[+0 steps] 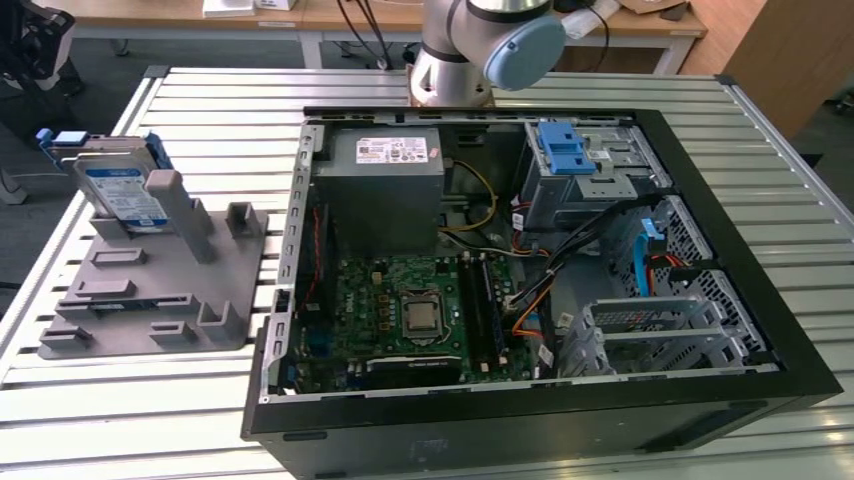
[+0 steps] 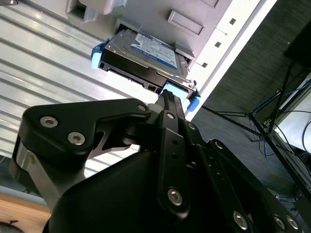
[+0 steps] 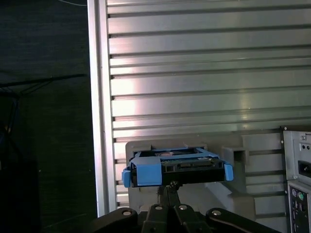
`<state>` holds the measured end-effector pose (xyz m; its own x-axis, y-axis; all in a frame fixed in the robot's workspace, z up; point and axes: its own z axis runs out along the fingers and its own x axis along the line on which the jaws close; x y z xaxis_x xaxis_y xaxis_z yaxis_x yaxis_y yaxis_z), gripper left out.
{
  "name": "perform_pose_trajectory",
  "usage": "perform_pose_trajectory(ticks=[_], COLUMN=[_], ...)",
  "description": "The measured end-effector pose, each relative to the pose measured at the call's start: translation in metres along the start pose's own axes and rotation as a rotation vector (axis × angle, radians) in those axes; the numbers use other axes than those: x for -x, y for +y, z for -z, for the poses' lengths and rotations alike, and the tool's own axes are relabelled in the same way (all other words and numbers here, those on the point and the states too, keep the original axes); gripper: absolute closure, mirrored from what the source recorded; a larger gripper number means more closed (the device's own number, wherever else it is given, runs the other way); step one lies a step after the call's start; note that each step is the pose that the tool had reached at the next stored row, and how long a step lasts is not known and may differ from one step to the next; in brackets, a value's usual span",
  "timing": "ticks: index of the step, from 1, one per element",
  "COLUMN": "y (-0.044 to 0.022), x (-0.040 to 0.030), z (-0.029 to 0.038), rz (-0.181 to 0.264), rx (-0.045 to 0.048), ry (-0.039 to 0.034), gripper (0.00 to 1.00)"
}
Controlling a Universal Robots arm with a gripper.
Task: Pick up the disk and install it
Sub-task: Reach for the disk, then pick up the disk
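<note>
Nearest the lens in both wrist views is your black tool, its fingers drawn together so the tips meet, with nothing held between them. Just past the tips sits the disk, silver with a white-and-blue label and a blue frame round its edges. In the exterior view the disk stands tilted in a grey holder on the slatted counter, at the exterior view's left, well apart from the open case. I judge you are on the approach to the pick. The first wrist view has the tool lined up with the middle of the disk's near edge, which looks right. To do it well, spread the fingers before you close in, keep that centring, grip across the flat faces rather than the thin blue tabs, and draw the disk out along the holder's lean, not sideways.
</note>
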<state>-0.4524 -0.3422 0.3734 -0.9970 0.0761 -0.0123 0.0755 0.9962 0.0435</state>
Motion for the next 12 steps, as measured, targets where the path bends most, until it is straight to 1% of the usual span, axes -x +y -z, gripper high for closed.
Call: perform_pose_trajectory(ticks=[10,12], y=[0.0000,0.0000], x=[0.0000,-0.0001], z=[0.0000,0.0000], rz=[0.001,0.018], rx=[0.0000,0.0001], ry=[0.0000,0.0009], gripper=[0.89,0.89])
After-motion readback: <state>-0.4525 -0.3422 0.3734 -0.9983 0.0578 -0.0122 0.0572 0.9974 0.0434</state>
